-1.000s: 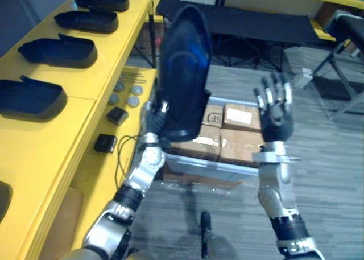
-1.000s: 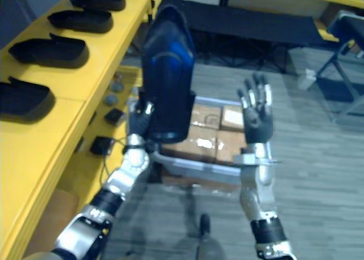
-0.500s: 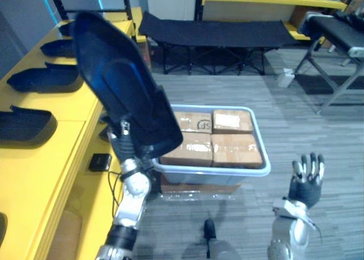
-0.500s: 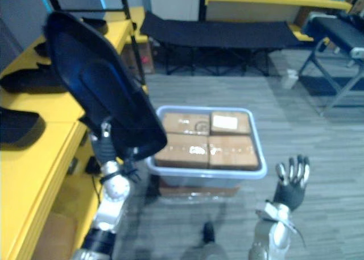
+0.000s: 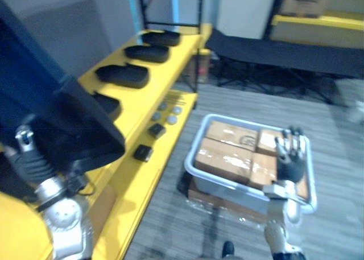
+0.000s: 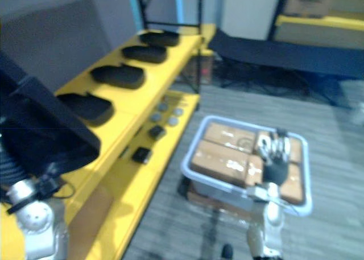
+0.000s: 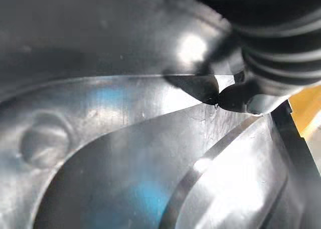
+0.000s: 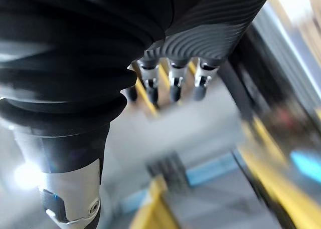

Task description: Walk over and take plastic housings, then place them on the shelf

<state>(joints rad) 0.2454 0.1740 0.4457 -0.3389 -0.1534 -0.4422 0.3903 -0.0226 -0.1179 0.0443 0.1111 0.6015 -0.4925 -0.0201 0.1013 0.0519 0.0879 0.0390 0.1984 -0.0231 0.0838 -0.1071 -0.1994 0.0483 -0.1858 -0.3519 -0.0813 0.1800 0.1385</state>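
The plastic housing (image 5: 51, 118) is gripped in the left hand (image 5: 27, 155), with the thumb (image 7: 235, 96) pinched against its rim, and it is held high over the near end of the yellow shelf (image 5: 162, 72). Its long axis is tilted, low end toward the shelf's aisle side and high end toward the shelf's back. A row of housings (image 5: 122, 75) is laid along the shelf, each lying lengthways across it. The nearest laid housing (image 5: 105, 106) is seen just beyond the carried one. The right hand (image 5: 290, 157) is raised with fingers straight and spread, nothing in it, well off the shelf over a grey bin (image 5: 227, 183) of cardboard boxes (image 5: 224, 157). The left hand is judged far the nearer. Free shelf is taken to lie beneath it, so the housing needs to be levelled and lowered in line with the row.
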